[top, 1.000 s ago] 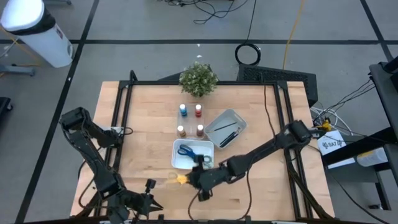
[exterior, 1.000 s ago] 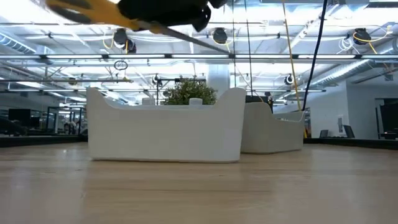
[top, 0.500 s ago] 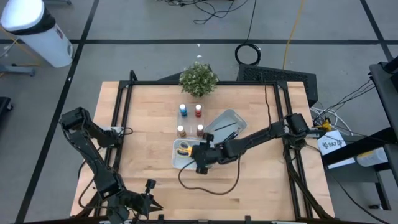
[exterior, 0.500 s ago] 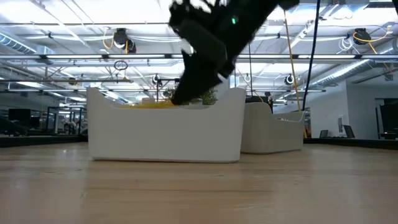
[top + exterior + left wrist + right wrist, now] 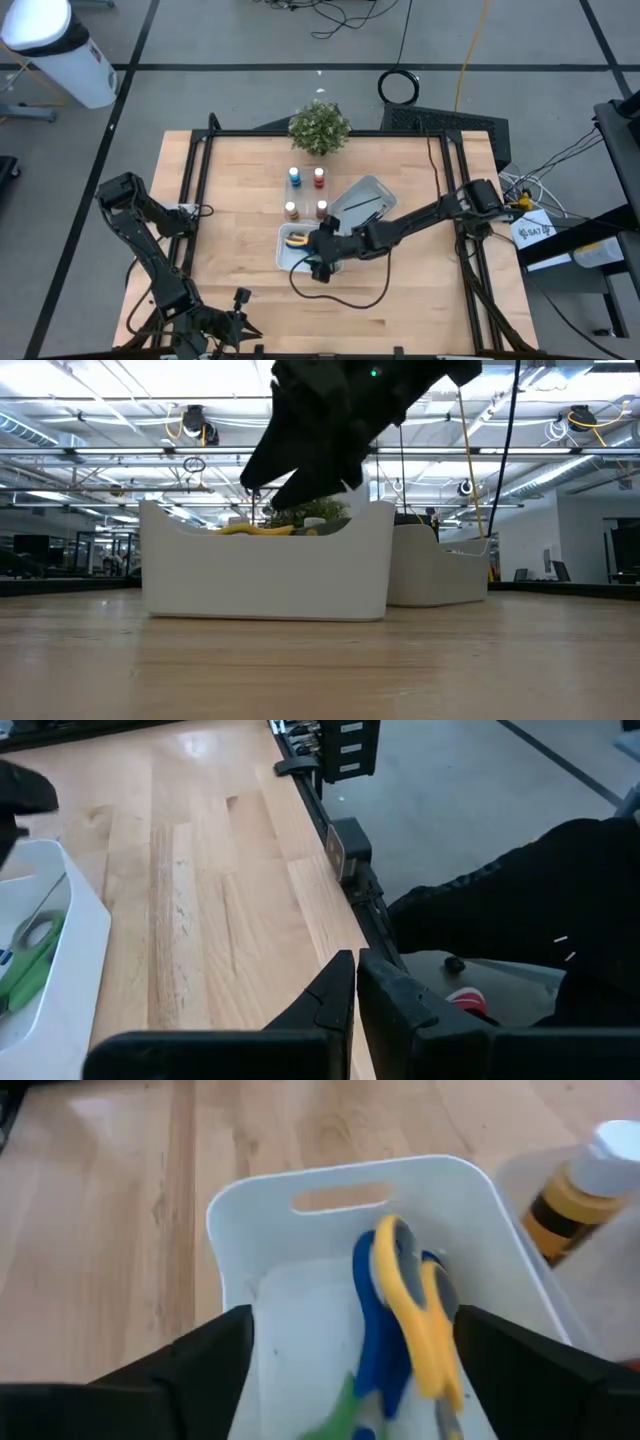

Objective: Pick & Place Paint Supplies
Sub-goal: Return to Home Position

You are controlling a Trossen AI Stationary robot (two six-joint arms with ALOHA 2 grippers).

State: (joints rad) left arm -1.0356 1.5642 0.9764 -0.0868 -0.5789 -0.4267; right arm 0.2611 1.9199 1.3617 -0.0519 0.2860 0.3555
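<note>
Inside the white bin (image 5: 330, 1173) lie three scissors (image 5: 412, 1315).

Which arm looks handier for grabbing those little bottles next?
Probably right. Its open end effector hovers over the bin, beside the bottles; the left end effector sits shut near the table's edge.

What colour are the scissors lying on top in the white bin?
Yellow: the top scissors, best in the right wrist view.

yellow scissors (image 5: 436, 1342), blue scissors (image 5: 372, 1342) and a white bin (image 5: 330, 1172).
</note>
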